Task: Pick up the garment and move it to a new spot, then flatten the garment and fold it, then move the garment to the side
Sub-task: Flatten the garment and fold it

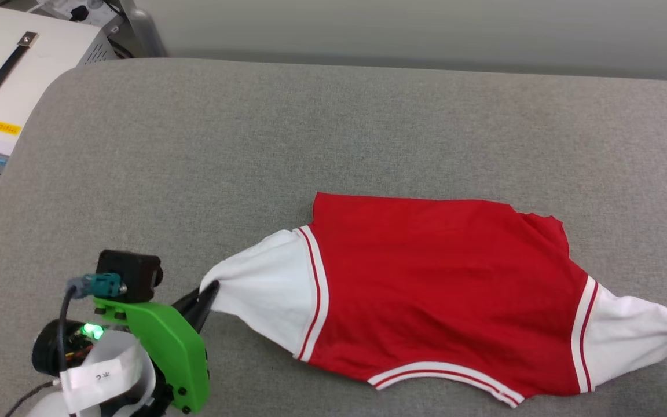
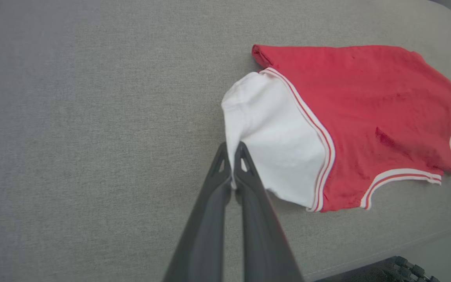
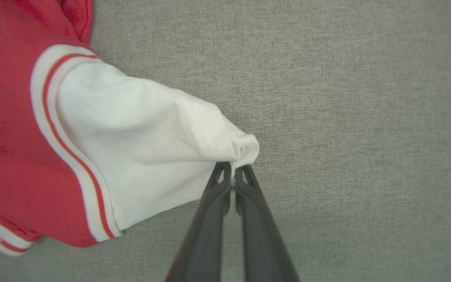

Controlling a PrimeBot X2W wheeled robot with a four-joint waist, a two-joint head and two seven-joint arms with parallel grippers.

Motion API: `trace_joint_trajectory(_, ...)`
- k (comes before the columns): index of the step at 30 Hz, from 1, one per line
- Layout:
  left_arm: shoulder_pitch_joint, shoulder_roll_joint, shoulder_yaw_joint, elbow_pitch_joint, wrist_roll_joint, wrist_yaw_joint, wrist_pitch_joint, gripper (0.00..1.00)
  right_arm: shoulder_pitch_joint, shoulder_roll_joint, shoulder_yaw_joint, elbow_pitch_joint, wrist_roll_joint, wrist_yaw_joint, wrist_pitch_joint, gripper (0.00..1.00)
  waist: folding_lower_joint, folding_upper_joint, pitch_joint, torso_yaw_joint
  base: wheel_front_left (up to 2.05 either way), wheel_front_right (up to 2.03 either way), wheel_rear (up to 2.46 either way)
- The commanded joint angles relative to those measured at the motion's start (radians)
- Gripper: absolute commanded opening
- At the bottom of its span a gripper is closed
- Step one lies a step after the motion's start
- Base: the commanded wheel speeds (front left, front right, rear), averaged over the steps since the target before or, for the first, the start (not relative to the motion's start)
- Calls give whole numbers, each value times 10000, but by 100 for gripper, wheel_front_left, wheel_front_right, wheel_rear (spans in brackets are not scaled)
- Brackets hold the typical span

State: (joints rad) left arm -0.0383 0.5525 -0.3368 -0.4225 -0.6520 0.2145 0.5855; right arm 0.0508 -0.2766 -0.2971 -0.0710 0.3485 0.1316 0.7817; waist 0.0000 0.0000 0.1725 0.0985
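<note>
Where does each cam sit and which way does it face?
Head: up on the robot, looking forward and down at the garment on the grey surface; left claw with green wrist mount at lower left.
Left wrist: on the left arm, looking along its dark fingers, shut on a white sleeve.
Right wrist: same on the right arm, right claw pinching the other sleeve.
Shared: all three see the garment's red body.

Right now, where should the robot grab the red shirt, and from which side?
By the tips of its two white sleeves, one from each outer side. The shirt lies spread on the grey surface, sleeves sticking out sideways like handles, so pulling them apart should probably flatten it. The left end effector and right end effector are shut on those tips.
</note>
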Motion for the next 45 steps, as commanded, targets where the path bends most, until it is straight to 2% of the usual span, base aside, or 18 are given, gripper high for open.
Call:
trace_joint_trajectory(1, -239, 222, 164, -116, 115, 50, -40, 0, -311, -198, -94, -258, 209, -9, 74, 0, 0, 0, -423, -119, 0, 0, 0)
trace_joint_trajectory(6, -861, 746, 597, -616, 34, -173, 224, 0, -1236, -388, -493, -1267, 1487, -9, 405, 0, 0, 0, -936, -251, 0, 0, 0)
trace_joint_trajectory(12, -1954, 1335, 1374, -1092, -227, -382, 545, 0, -2693, -907, -770, -1972, 2017, -9, 878, 0, 0, 0, -1327, -429, 0, 0, 0)
trace_joint_trajectory(15, -2546, 1473, 1613, -1151, -498, -572, 672, 0, -3559, -1063, -785, -1958, 2137, -9, 998, 0, 0, 0, -1441, -496, 0, 0, 0)
trace_joint_trajectory(18, -3215, 1897, 1858, -993, -273, -806, 690, 0, -4462, -1317, -656, -1776, 2030, -9, 998, 0, 0, 0, -1539, -595, 0, 0, 0)
trace_joint_trajectory(26, -4865, 2078, 2001, -228, -399, -1402, 533, 0, -6277, -1815, 27, -1001, 1872, -9, 947, 0, 0, 0, -1451, -741, 0, 0, 0)
trace_joint_trajectory(34, -6615, 2091, 1944, 816, -341, -1908, 307, 0, -7903, -2155, 788, -126, 1620, -9, 455, 0, 0, 0, -580, -910, 0, 0, 0)
trace_joint_trajectory(37, -7464, 2079, 1948, 1369, -343, -2129, 203, 0, -8821, -2263, 1048, 316, 1427, -9, 109, 0, 0, 0, 134, -1027, 0, 0, 0)
trace_joint_trajectory(45, -10265, 2032, 1651, 3642, 182, -2891, -519, 0, -11815, -1981, 1668, 2310, 555, -9, -1024, 0, 0, 0, 2138, -1175, 0, 0, 0)
